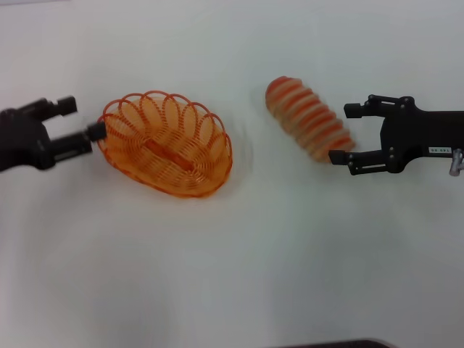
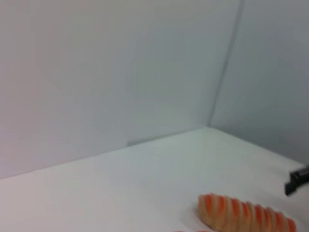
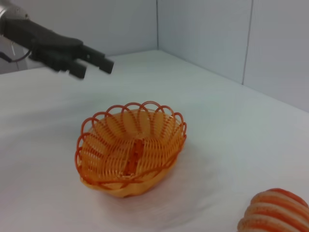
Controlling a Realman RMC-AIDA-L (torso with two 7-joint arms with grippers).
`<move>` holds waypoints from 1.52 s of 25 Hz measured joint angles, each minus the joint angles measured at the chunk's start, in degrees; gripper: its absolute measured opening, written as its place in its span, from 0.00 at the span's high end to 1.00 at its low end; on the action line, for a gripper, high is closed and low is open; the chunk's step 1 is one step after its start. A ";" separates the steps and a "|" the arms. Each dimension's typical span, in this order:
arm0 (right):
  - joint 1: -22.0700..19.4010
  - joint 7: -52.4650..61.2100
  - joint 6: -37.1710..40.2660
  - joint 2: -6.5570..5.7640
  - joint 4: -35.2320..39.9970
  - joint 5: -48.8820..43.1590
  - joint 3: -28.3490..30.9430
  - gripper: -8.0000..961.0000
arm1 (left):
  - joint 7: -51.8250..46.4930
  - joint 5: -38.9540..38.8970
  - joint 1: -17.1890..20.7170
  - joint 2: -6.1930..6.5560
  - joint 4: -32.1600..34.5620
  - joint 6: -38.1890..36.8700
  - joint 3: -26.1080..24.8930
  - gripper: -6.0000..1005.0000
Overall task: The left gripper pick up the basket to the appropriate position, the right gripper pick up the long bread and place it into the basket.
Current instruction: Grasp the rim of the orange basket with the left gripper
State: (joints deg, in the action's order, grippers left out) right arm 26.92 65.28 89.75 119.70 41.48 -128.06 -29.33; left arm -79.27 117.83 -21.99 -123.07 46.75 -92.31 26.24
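Orange wire basket (image 1: 167, 143) sits on the white table (image 1: 232, 275), left of centre, nothing inside. Left gripper (image 1: 81, 122) is just beside the basket's left rim, fingers spread; lower finger looks right at the rim, but contact is hard to confirm because that area is smeared. In the right wrist view the left gripper (image 3: 94, 63) appears above and behind the basket (image 3: 130, 147), apart from it.

Striped bread (image 1: 308, 119) lies on the table right of the basket, angled, well apart from it. Right gripper (image 1: 342, 133) is open at the bread's right end; lower finger seems to touch or overlap that end, upper finger is clear of it. Nothing held.

Left wrist view shows only part of the bread (image 2: 246, 216), cut off at the edge, plus a black fingertip (image 2: 298, 181) of the other arm. Right wrist view clips the bread (image 3: 275, 212) at the corner.
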 joint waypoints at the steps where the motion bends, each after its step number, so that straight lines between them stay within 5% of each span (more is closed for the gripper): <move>1: 0.10 0.32 0.00 -0.01 0.00 0.00 0.00 0.04 | -1.64 -0.22 -0.33 0.22 0.08 0.24 -0.16 0.22; 15: 0.48 0.82 -0.10 -0.05 0.12 0.00 0.13 0.04 | -29.01 3.13 -6.47 2.87 1.96 4.67 0.62 0.22; 21: 0.53 0.86 -0.10 -0.08 0.41 0.35 0.17 0.04 | -39.70 10.38 -10.39 4.70 3.43 6.83 1.51 0.22; 26: 0.83 0.89 -0.10 -0.09 0.67 0.62 -0.02 0.04 | -48.10 20.90 -15.12 6.34 5.72 6.50 8.20 0.22; 38: 1.34 1.31 -0.11 -0.26 0.89 0.63 0.08 0.04 | -53.56 33.59 -22.70 5.04 9.19 8.69 22.95 0.22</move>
State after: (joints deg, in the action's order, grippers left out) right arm 28.26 66.59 89.64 119.44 42.37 -127.43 -29.25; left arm -132.83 151.42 -44.68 -118.03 55.94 -83.61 49.20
